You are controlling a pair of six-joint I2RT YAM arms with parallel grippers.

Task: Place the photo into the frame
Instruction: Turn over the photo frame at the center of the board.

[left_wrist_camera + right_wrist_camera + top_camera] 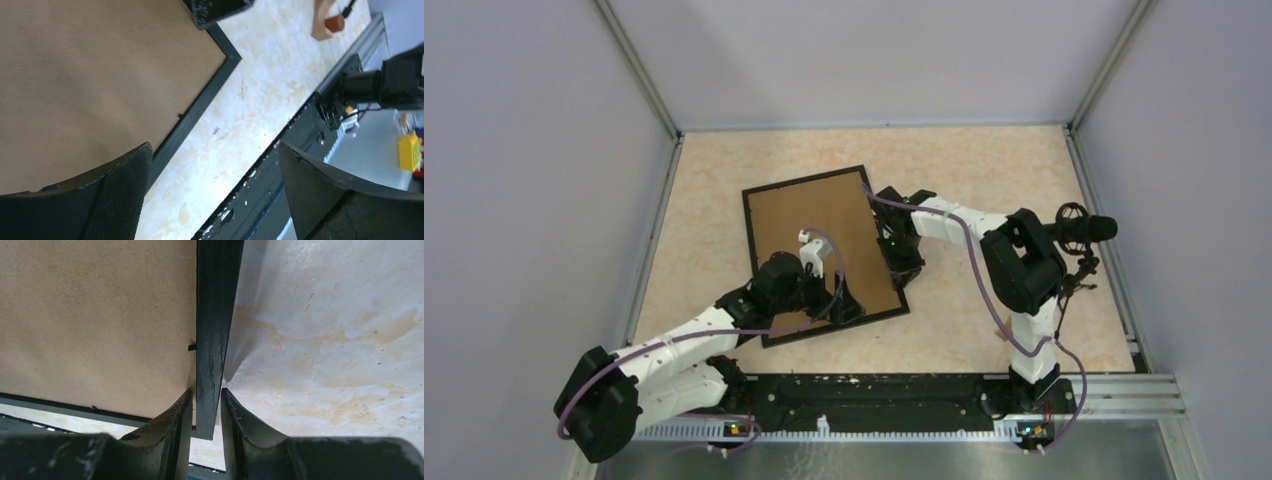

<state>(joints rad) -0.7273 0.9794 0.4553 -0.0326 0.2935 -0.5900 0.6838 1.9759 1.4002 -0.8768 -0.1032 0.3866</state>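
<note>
Frame lies face down on the table; right gripper clamps its black edge (brown backing up), left gripper gapes over the near corner. Next: lifting, probably.

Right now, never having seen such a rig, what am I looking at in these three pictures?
Two white robot arms are bolted at the near edge of a table. One picture looks down from above; the other two come from cameras on each wrist. On the table lies a frame, thin black border, brown backing up. The right gripper has its two fingers on either side of the frame's black edge, seemingly pinching it. The left gripper hangs wide open over the frame's near corner, holding nothing. No photo is visible.
</note>
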